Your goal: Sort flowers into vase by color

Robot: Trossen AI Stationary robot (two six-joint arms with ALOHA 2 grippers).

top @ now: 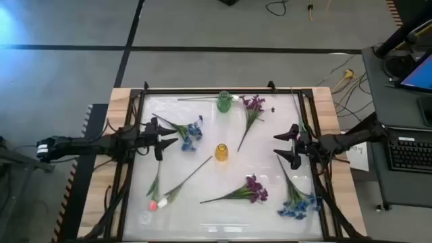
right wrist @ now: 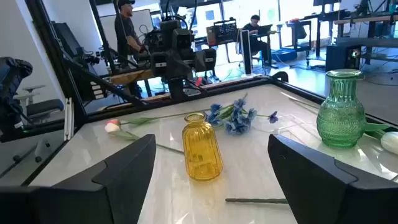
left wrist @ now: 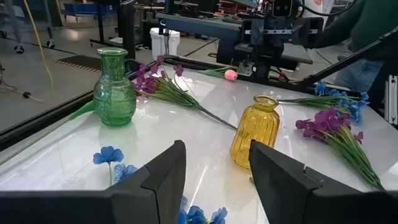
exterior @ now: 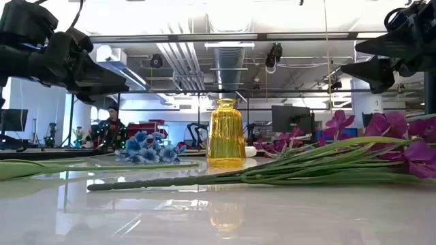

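The table (top: 223, 216) is glossy white inside a black frame, on pale wood. A ribbed amber-yellow vase (top: 221, 152) stands at its middle and a textured green glass vase (top: 224, 102) at the far edge. Blue blossoms (top: 191, 132) and another blue bunch (top: 299, 206) sit on green stems, as do two purple bunches (top: 254, 103) (top: 256, 190); a pink bud (top: 153, 204) lies beside a white bud (top: 163, 201), and both grippers (top: 167, 138) (top: 285, 146) are black.

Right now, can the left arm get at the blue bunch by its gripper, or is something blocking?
Probably yes. The left gripper is open, right beside the blue flowers, with bare table between them. The yellow vase and green vase stand farther off.
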